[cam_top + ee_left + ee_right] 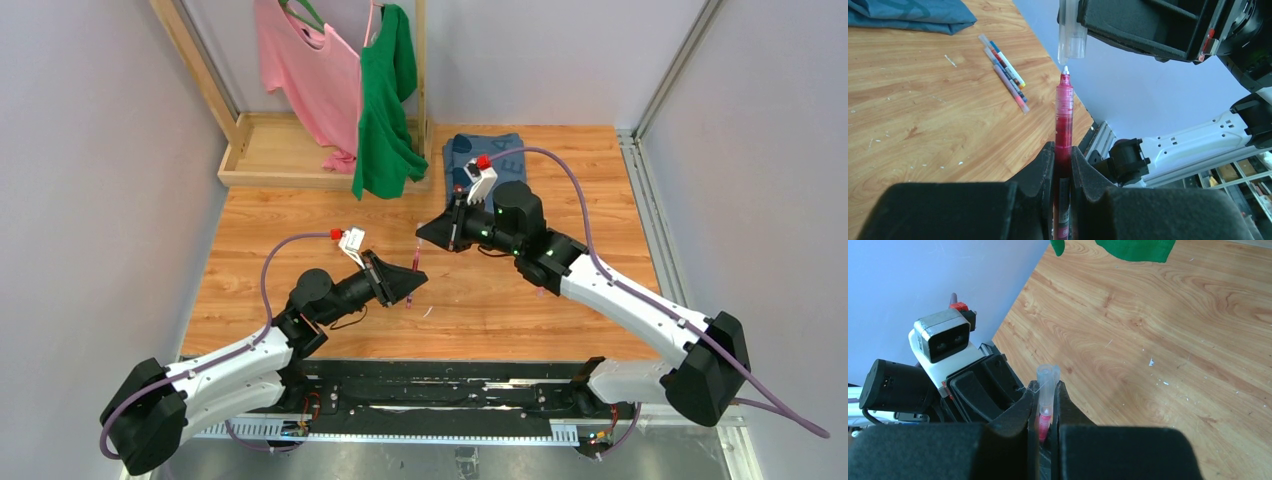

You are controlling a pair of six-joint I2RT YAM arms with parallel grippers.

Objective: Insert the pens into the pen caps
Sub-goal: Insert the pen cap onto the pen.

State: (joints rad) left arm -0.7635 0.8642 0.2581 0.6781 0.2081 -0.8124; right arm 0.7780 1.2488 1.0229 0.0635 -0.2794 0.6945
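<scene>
1. The left pincer [1063, 150] is clamped on a red pen [1064, 107], its two fingers pressed against the lower part of the barrel. The pen sticks straight out past the fingertips, with its white tip leading.
2. A clear cap [1071, 37] sits just beyond that tip and in line with it, its open mouth facing the pen. A small gap shows between tip and mouth, so the pen is not inside.
3. The right pincer [1046, 387] is closed tight on this cap [1047, 382]. The cap's closed end pokes out past the fingertips, and a pink part shows deeper between the fingers.
4. From above, the two pincers [405, 285] [440, 235] face each other above the wooden table [300, 230], close together.
5. Beyond the left pincer and off to its left, a few loose pens [1005, 75] lie side by side on the table, well apart from the held pen.
6. Farther out lies a folded blue cloth [485, 150], behind the right pincer.
7. Farthest away, a green shirt [385, 100] and a pink shirt [305, 60] hang on a wooden rack [240, 140].
</scene>
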